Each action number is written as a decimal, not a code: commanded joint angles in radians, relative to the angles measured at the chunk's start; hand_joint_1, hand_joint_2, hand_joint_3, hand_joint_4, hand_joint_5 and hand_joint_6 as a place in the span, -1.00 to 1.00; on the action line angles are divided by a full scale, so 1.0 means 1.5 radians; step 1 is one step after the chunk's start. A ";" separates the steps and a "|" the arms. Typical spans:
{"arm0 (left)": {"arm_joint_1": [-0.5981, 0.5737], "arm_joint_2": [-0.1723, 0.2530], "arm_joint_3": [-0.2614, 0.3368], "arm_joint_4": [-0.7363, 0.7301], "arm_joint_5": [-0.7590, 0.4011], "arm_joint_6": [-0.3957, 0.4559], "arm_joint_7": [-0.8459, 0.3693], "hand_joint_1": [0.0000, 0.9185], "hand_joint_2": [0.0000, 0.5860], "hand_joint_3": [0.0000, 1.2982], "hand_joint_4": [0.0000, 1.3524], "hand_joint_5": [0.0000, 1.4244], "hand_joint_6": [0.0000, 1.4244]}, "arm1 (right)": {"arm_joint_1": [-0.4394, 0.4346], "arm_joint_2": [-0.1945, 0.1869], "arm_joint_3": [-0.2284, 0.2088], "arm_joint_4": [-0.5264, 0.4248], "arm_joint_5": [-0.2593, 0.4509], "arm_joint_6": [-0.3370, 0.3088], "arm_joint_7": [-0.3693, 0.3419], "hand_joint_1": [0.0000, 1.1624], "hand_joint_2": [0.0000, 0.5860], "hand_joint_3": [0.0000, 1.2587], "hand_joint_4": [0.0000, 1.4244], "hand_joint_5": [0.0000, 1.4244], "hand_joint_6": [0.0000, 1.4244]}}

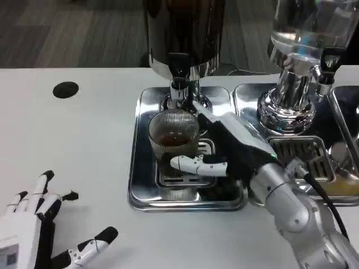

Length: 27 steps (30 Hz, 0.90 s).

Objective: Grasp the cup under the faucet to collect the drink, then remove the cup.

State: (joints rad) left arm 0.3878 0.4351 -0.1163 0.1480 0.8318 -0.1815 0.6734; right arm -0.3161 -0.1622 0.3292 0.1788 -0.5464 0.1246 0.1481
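Note:
A ribbed clear glass cup [173, 136] with brown drink in its bottom stands on the steel drip tray [141, 168], right under the faucet [179, 88] of the dark dispenser [185, 33]. My right hand [224, 147] reaches in from the right and is open around the cup: a white thumb crosses its front near the base, and the black palm is still clear of its right side. My left hand [39, 230] hovers open over the white table at the lower left, fingers spread, far from the cup.
A second dispenser [305, 56] with a clear tank stands at the right on its own steel tray [247, 95] with a grate. A black round hole [65, 89] marks the table at the far left. A black cable runs along my right forearm.

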 commanded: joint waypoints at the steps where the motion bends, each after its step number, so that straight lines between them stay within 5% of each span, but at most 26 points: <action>1: 0.003 0.010 0.006 0.011 -0.004 -0.008 0.013 -1.00 -0.73 -0.26 -0.91 -0.70 -0.77 | -0.012 0.011 -0.002 0.027 0.010 -0.018 -0.036 -0.15 -0.49 -1.00 -1.00 -1.00 -1.00; 18: 0.010 0.011 0.019 0.040 -0.022 -0.028 0.022 -1.00 -0.70 -0.07 -0.86 -0.69 -0.77 | -0.008 0.027 0.016 0.092 0.017 -0.068 -0.099 0.03 -0.44 -1.00 -1.00 -0.99 -0.89; 27: 0.013 0.016 0.012 0.031 0.005 -0.011 0.032 -1.00 -0.68 -0.04 -0.85 -0.68 -0.77 | -0.001 0.034 0.013 0.099 0.016 -0.073 -0.152 0.19 -0.42 -0.84 -0.70 -0.69 -0.65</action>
State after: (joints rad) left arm 0.3969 0.4409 -0.0934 0.2033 0.8109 -0.2103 0.7022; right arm -0.3193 -0.1165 0.3493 0.3150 -0.5228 0.0336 -0.0598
